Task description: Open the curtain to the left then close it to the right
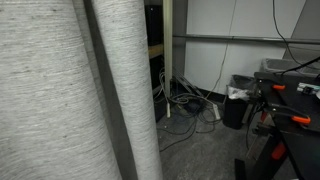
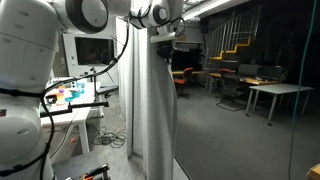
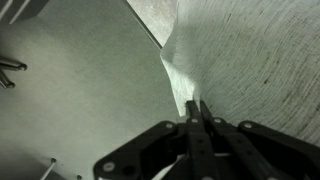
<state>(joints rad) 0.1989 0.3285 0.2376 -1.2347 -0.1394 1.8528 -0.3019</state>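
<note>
The curtain [image 1: 60, 90] is a huge light grey-beige woven drape that fills the near left of an exterior view in soft vertical folds. In an exterior view it hangs gathered into a narrow column [image 2: 155, 110]. My gripper [image 2: 164, 34] is partway up that column. In the wrist view the curtain [image 3: 250, 50] fills the right side. The gripper [image 3: 197, 106] has its fingers pressed together on a pinched fold of the curtain's edge.
Cables [image 1: 185, 100] lie on the floor behind the curtain, by a black bin [image 1: 238, 100]. A stand with orange clamps [image 1: 290, 110] is near. A white desk with a monitor [image 2: 88, 50] and office tables [image 2: 275, 95] stand around the arm.
</note>
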